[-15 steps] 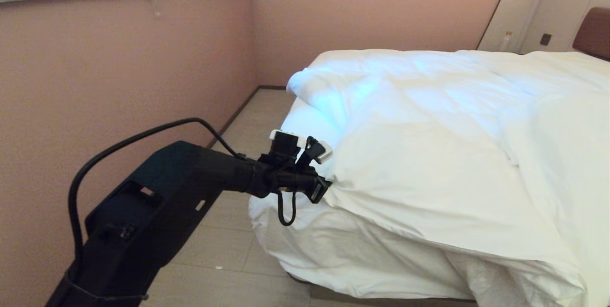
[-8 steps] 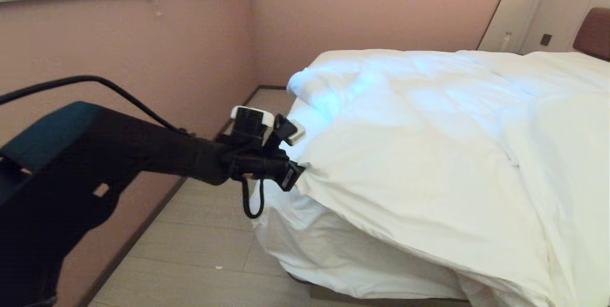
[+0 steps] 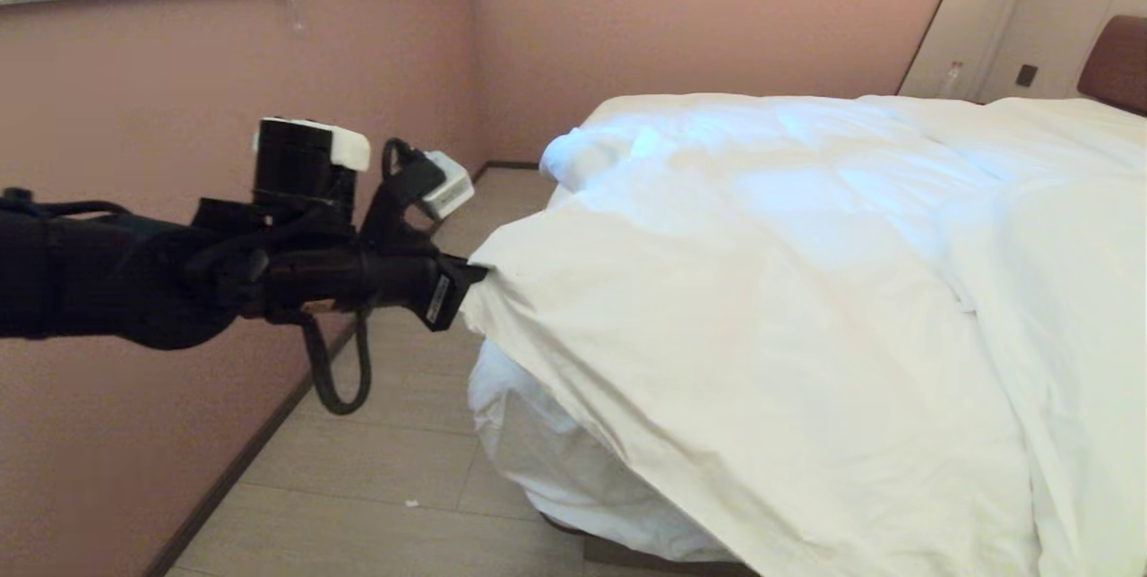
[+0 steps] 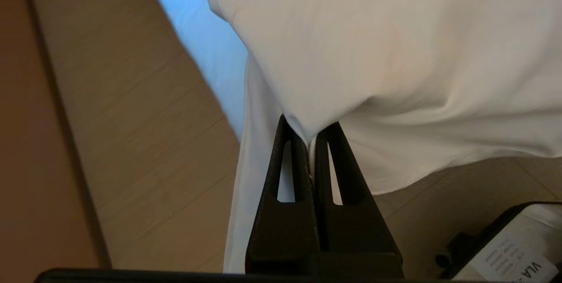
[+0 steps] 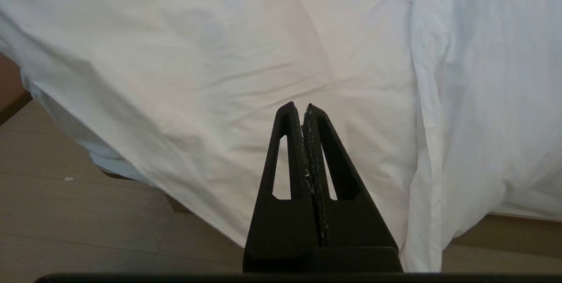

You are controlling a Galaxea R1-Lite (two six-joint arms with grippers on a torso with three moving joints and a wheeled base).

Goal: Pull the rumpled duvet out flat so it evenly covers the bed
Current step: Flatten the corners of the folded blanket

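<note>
The left gripper [image 3: 466,277] had its jaws pinched on a corner of the duvet [image 3: 762,290], holding that corner out past the bed's [image 3: 627,550] side, above the floor [image 3: 376,487] near the pink wall [image 3: 134,93]. The duvet lay over the bed, draped and creased. The right gripper [image 5: 304,109], jaws pressed together and empty, faced the duvet's hanging edge.

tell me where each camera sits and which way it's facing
Head view: on the robot's head, looking forward and down at the bed; left arm and left claw show.
Left wrist view: behind the shut left claw, facing its pinched duvet corner and floor.
Right wrist view: behind the shut, empty right claw, facing the duvet's hanging side.
All share the duvet.
</note>
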